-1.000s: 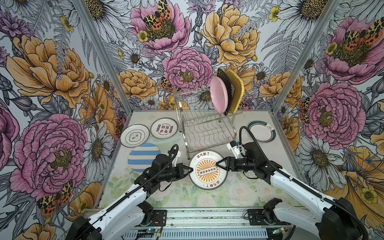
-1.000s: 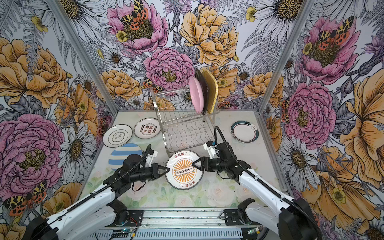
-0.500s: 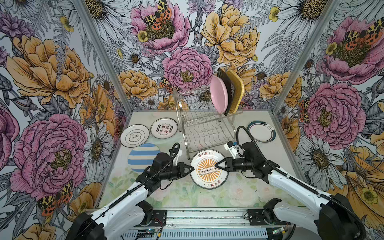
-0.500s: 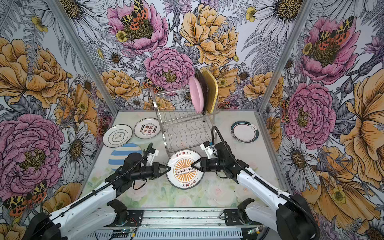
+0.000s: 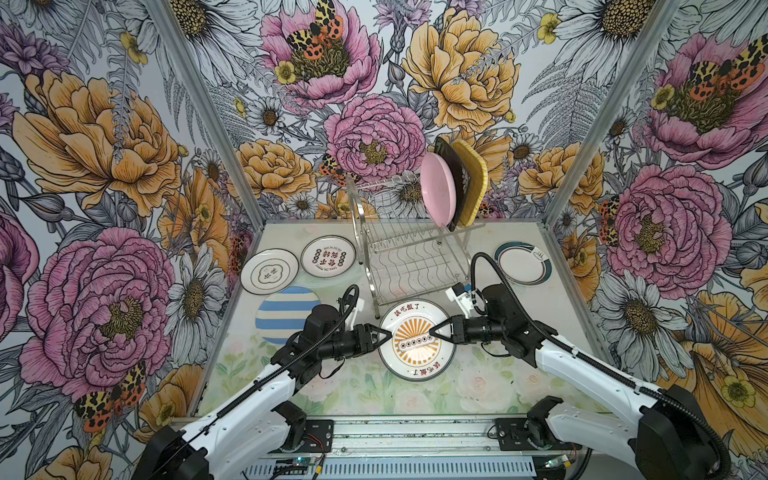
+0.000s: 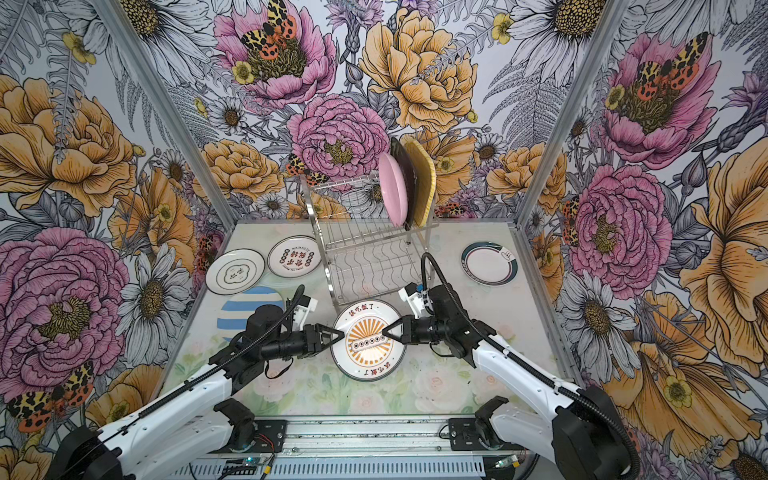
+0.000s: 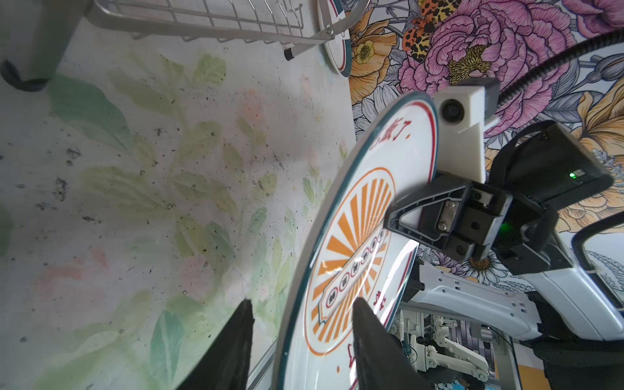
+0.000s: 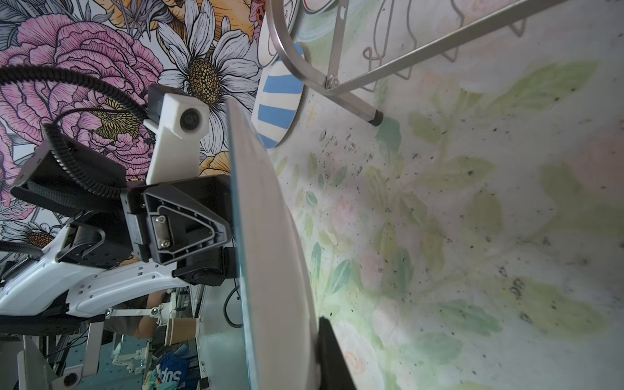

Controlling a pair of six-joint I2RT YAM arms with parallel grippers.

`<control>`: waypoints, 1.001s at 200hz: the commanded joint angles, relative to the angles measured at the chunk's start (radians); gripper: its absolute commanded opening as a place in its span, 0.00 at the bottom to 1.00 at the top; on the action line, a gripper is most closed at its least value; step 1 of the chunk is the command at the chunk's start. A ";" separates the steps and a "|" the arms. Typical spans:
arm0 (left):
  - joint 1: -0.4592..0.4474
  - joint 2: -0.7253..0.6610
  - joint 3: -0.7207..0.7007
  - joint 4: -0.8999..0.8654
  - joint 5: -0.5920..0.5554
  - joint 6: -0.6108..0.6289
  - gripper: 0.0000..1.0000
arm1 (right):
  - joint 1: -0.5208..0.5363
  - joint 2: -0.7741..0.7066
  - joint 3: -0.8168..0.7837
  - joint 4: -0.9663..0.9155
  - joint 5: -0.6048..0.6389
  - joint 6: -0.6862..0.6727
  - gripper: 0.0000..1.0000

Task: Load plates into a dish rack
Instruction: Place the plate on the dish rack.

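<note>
The orange-sunburst plate [image 5: 417,338] is pinched at one rim by the right gripper [image 5: 430,332]. The left gripper [image 5: 389,333] is spread open. The plate could be tipped or dropped by that single-edge hold.

walls: three flat panels papered with big pink and orange peonies, white daisies and spotted moths [image 5: 374,137] | corners: slanted grey metal posts [image 5: 210,108] | floor: pale tabletop printed with faint green leaves and pink roses [image 5: 357,390], dark-speckled | front: silver slotted metal rail [image 5: 415,436] | light: even, soft

Both arms [image 5: 590,374] are white with black joints [image 5: 498,299] (ribbed black cables [image 8: 67,75]).
</note>
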 commanded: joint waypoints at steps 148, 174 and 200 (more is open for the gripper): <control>0.100 -0.096 0.075 -0.176 -0.224 0.120 0.91 | 0.100 -0.130 0.723 -0.604 0.724 -0.250 0.00; 0.102 -0.088 0.076 -0.164 -0.229 0.122 0.92 | 0.112 -0.041 0.890 -0.628 0.803 -0.292 0.00; 0.102 -0.083 0.074 -0.155 -0.237 0.123 0.93 | 0.137 0.069 1.057 -0.633 0.925 -0.351 0.00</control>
